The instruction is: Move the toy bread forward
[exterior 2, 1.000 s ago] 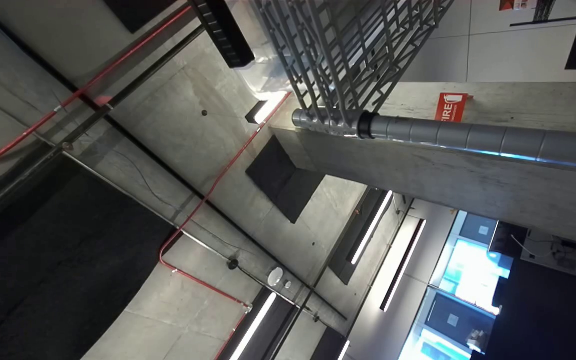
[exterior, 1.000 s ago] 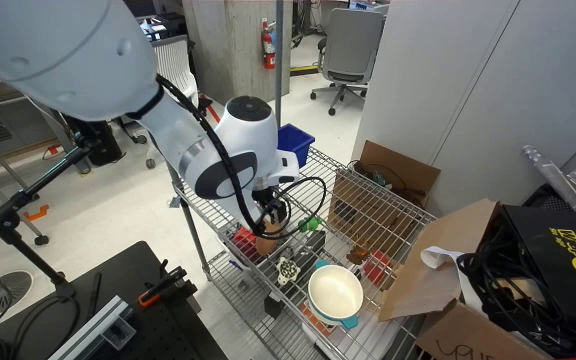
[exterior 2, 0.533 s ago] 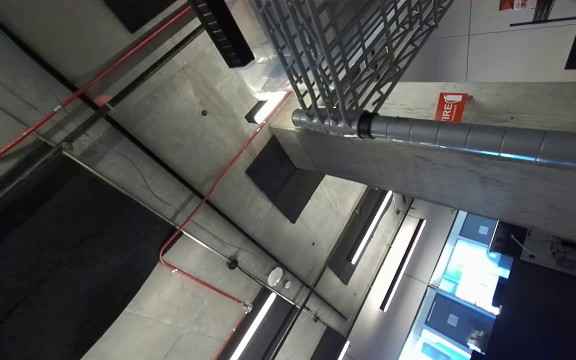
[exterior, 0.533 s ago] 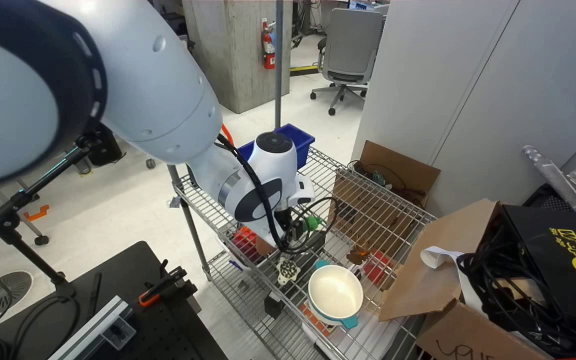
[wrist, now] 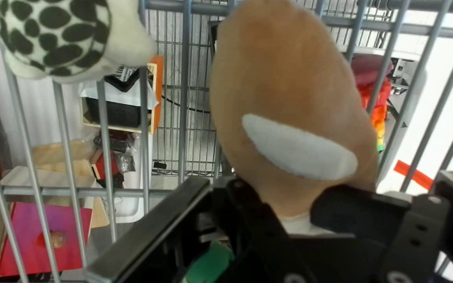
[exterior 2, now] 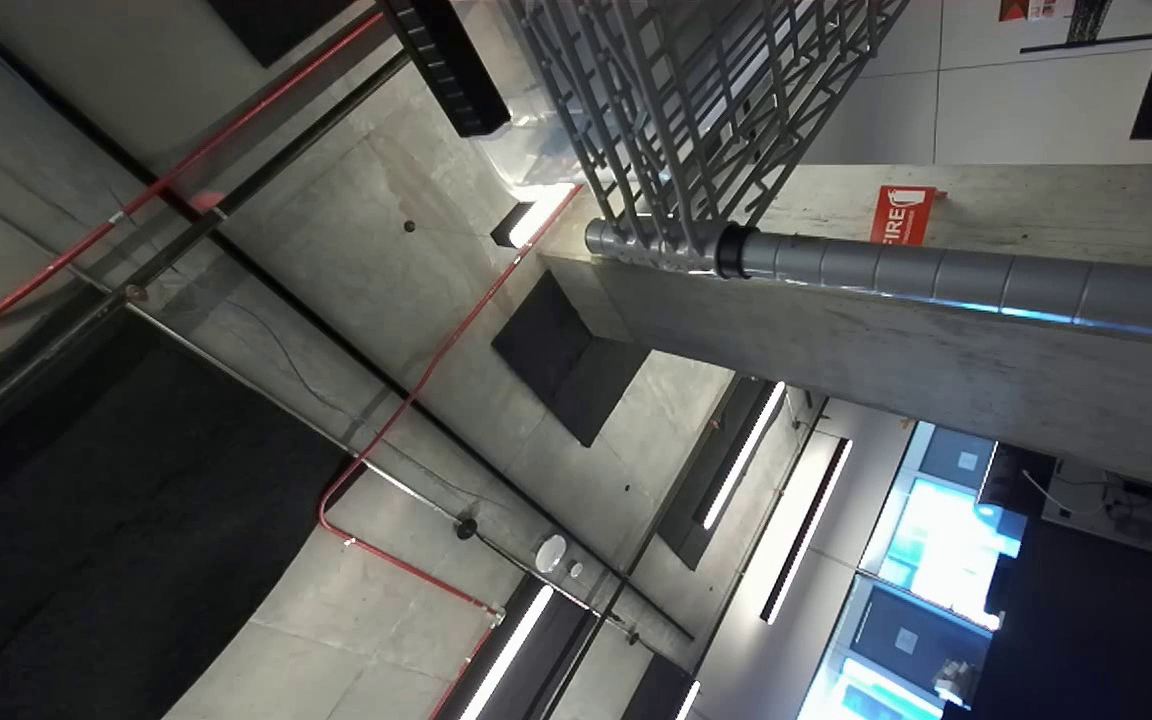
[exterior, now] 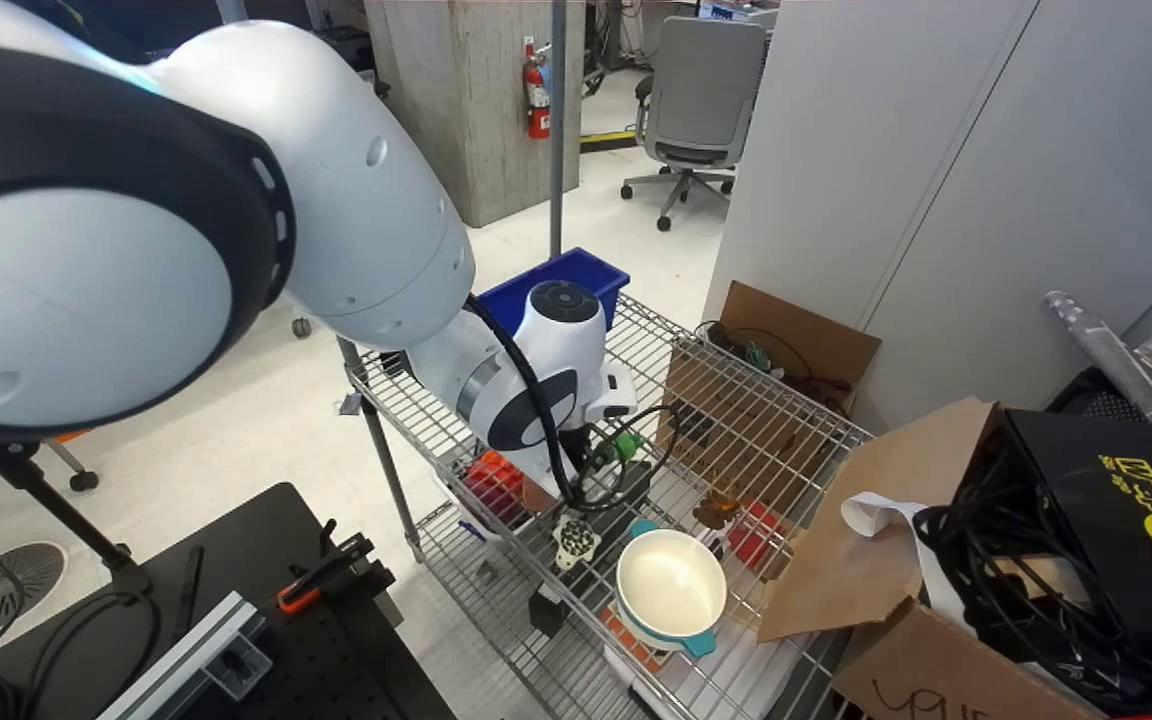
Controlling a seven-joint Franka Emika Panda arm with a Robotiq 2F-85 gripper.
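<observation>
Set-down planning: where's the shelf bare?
In an exterior view, the far edge of the shelf, between blue bin and right-hand carton, looks bare. Crowded around the hand, gripping the bread: green toy, spotted toy, then pot.

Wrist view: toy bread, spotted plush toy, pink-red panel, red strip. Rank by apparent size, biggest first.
1. Toy bread
2. Spotted plush toy, cut off at the top edge
3. Pink-red panel
4. Red strip
No ties as seen.

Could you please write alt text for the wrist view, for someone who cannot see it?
A black gripper holds brown toy bread, marked with one white stripe, over a wire shelf. A dark-spotted white toy sits at upper left.
</observation>
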